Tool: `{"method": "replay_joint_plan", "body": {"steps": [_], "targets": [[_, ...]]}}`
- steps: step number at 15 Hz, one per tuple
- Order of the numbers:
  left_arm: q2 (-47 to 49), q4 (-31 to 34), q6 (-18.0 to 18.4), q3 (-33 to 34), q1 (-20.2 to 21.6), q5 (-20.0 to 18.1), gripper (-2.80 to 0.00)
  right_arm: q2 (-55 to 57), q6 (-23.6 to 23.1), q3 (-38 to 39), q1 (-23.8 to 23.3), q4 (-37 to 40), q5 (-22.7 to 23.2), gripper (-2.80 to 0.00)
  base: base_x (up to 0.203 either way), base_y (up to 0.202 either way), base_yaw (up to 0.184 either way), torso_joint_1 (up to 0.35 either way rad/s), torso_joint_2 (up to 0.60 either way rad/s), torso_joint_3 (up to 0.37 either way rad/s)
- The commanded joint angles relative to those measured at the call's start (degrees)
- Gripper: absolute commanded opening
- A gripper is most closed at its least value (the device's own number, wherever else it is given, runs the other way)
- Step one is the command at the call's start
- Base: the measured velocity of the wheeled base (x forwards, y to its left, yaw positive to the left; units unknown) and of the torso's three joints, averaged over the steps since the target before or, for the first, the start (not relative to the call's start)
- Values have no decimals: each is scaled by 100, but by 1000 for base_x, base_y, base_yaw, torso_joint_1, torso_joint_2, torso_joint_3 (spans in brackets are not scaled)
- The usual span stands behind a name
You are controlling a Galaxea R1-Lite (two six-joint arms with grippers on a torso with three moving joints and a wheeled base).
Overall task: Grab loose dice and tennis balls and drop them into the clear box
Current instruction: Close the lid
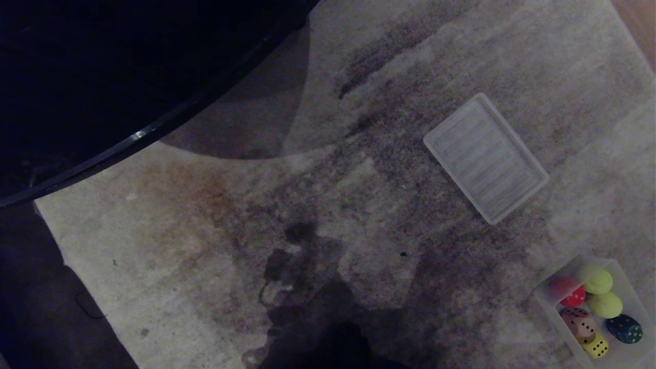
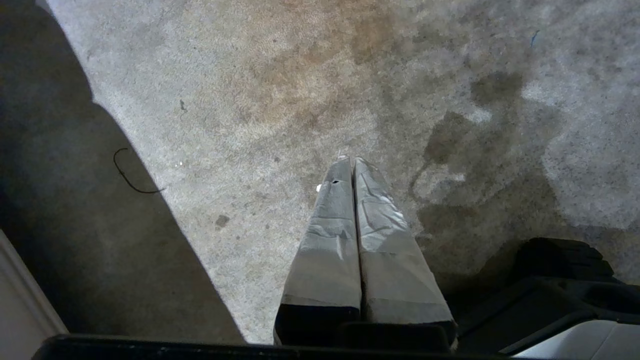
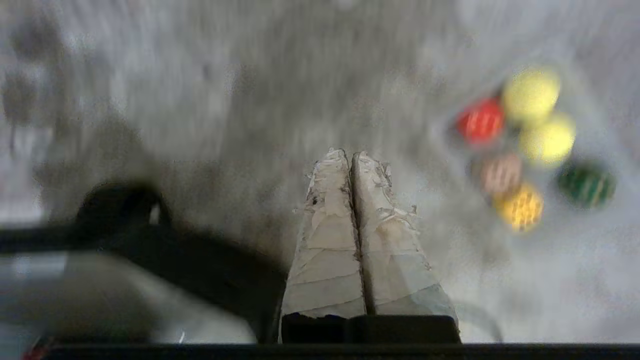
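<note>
Translucent plastic: the clear box sits on the pale, stained carpet near its right edge, toward the robot. Contents: two tennis balls side by side; four dice, namely red, pinkish-tan, yellow and dark green. No loose pieces show on the carpet. A flat ribbed lid lies apart from the box, farther out. A dark round tabletop overhangs the far left corner. Left gripper: above bare carpet, fingers pressed together, empty. Right gripper: likewise closed, empty, above carpet beside the box.
</note>
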Motion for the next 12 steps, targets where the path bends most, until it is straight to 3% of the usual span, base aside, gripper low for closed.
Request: {"method": "replay_joint_plan", "body": {"steps": [1, 6, 12], "targets": [[-2, 0, -6, 9, 0, 5, -280, 650, 93, -548, -25, 73, -10, -280, 0, 0, 0, 0, 0, 0], [-2, 0, -6, 9, 0, 5, -280, 3575, 822, -1788, -192, -13, -182, -280, 0, 0, 0, 0, 0, 0], [-2, 0, -6, 9, 0, 5, -280, 7461, 1533, -2190, -412, -2826, -801, -280, 0, 0, 0, 0, 0, 0]]}}
